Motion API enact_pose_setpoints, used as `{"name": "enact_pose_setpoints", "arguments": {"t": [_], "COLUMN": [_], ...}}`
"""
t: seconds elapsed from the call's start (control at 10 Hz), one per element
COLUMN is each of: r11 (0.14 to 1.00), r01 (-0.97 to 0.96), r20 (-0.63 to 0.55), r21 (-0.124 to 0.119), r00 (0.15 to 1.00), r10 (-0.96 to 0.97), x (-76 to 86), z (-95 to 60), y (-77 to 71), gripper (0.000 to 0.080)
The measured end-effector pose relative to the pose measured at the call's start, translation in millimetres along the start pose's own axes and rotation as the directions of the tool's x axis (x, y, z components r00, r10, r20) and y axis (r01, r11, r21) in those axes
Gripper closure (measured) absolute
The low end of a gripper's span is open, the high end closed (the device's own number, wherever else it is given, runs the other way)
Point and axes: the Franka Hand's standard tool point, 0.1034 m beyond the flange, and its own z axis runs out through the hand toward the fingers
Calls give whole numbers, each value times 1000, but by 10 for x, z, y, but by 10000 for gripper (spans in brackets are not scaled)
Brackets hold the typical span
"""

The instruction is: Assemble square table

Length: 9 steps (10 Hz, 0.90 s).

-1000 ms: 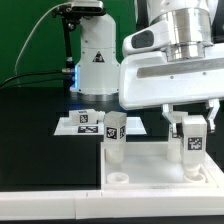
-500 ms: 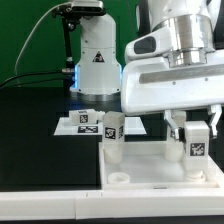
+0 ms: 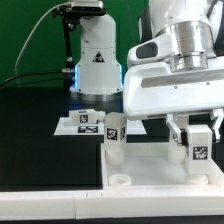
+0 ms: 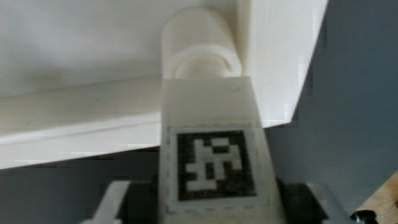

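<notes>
The arm (image 3: 170, 85) fills the exterior view's right, with the claw (image 3: 198, 140) pointing down from it over the black bench (image 3: 40, 130). Directly under the claw lies the white slab (image 3: 150, 165), its raised rim running out towards the exterior view's left. A long white bar (image 3: 50, 205) lies in front of the slab, nearer the camera than the claw. Behind and to the exterior view's left of the claw, the marker board (image 3: 85, 122) lies flat on the bench. The claw is closed at a middling width on a leg (image 3: 198, 152), which it holds upright with the tag facing the camera. In the wrist view its fingers (image 4: 118, 203) press the leg (image 4: 214, 140) from both sides, and the leg's far end reaches a corner of the slab (image 4: 71, 110). Whether that end sits in a socket I cannot tell. A second leg (image 3: 114, 136) stands upright at the slab's far corner, well apart from the claw on the exterior view's left. An open round socket (image 3: 120, 181) shows at the near corner below that leg.
</notes>
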Motion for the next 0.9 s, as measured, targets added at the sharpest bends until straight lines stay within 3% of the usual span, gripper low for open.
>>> {"name": "enact_pose_setpoints", "arguments": {"t": [0.1, 0.2, 0.3, 0.4, 0.5, 0.7, 0.8, 0.9], "r11": [1000, 1000, 1000, 1000, 1000, 999, 999, 999], "r01": [1, 3, 5, 0, -11, -43, -45, -52], "r20": [1, 1, 14, 48, 74, 227, 264, 341], "r21": [0, 0, 0, 3, 10, 18, 12, 0], "r00": [1000, 1000, 1000, 999, 997, 973, 964, 939], "r10": [-1, -3, -5, -1, 10, 38, 40, 49], "x": [-4, -6, -18, -12, 99, 235, 274, 193], "z": [3, 4, 11, 9, -40, -32, 10, 40], "y": [0, 0, -1, -11, -45, -142, -100, -44], "gripper": [512, 325, 190, 190, 157, 151, 151, 150]}}
